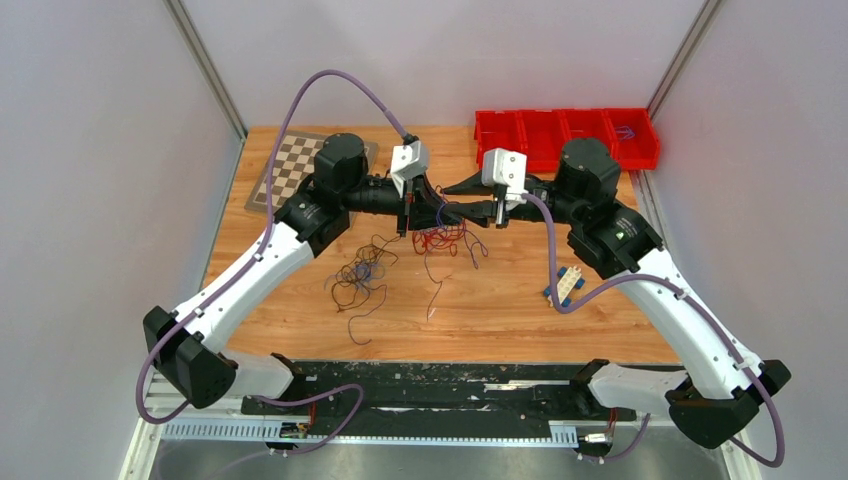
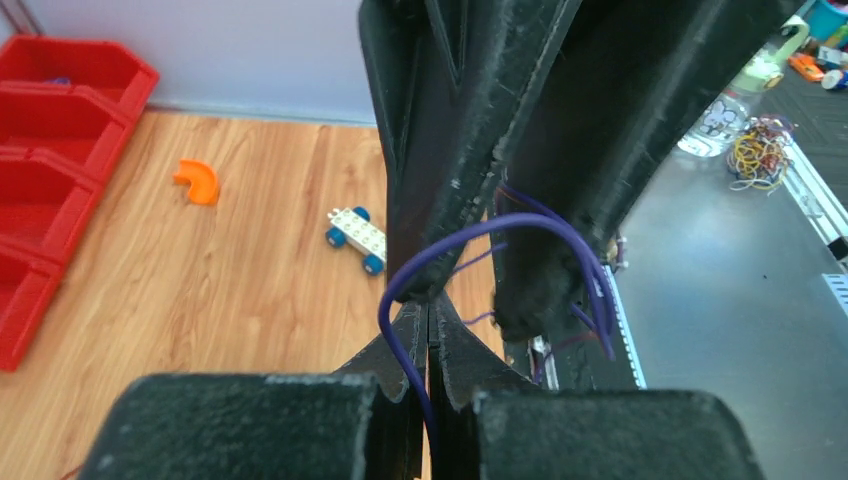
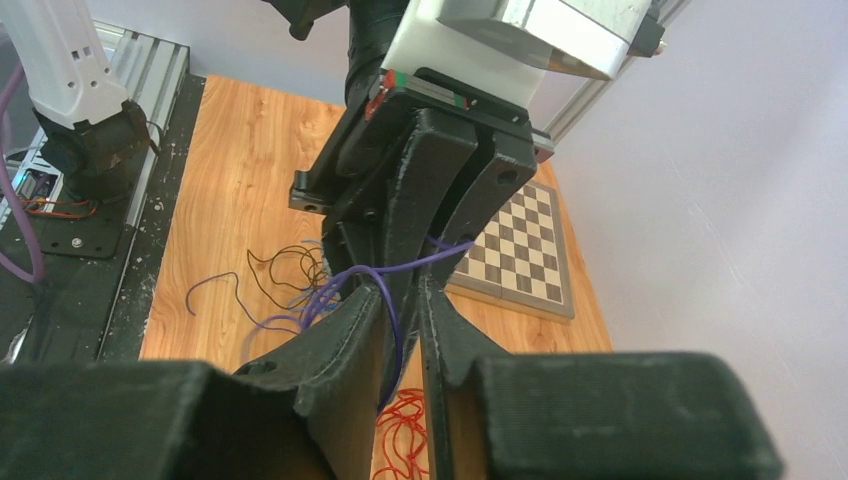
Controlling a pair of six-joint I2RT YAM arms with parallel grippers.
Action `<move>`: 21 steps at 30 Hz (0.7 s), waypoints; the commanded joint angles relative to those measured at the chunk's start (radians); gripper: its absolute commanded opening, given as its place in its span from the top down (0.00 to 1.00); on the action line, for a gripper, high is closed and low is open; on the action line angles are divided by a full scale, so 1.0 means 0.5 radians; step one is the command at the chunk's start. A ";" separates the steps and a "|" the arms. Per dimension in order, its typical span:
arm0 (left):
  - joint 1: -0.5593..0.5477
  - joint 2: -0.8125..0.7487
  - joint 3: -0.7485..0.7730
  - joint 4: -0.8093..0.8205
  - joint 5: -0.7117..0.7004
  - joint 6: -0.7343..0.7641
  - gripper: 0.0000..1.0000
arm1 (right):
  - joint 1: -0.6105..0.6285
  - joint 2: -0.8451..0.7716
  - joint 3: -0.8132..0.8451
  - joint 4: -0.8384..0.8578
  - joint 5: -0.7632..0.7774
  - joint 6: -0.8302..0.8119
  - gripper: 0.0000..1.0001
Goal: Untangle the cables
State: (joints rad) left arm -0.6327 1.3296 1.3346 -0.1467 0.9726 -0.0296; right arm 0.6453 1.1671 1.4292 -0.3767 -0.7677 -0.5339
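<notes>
Left fingers [image 2: 446,345]: clamped tight, and there's a purple cable [image 2: 500,220] pinched right at the tips, held above the tabletop [image 1: 500,310].
Right fingers [image 3: 429,306]: nose to nose with the left pair, narrow, the same purple cable running down between them.
Purple cable: arching in a loop from one pair to the other.
Red cable [image 1: 440,238]: a squiggly heap on the tabletop under the meeting point.
Dark brown cable [image 1: 358,275]: a loose bundle lying toward the left arm's side.
</notes>
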 commanded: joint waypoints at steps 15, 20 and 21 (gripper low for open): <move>-0.032 0.089 0.138 0.138 0.305 -0.170 1.00 | 0.128 -0.062 0.036 0.253 0.171 -0.171 0.51; -0.045 0.097 0.154 0.133 0.322 -0.206 1.00 | 0.153 -0.059 0.025 0.253 0.187 -0.244 0.51; -0.055 0.098 0.154 0.134 0.328 -0.214 1.00 | 0.158 -0.059 0.023 0.253 0.191 -0.254 0.51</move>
State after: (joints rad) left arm -0.6456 1.3781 1.3613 -0.1139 1.1004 -0.1081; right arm 0.7109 1.1465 1.4372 -0.2935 -0.6807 -0.6094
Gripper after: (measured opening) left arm 0.006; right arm 0.492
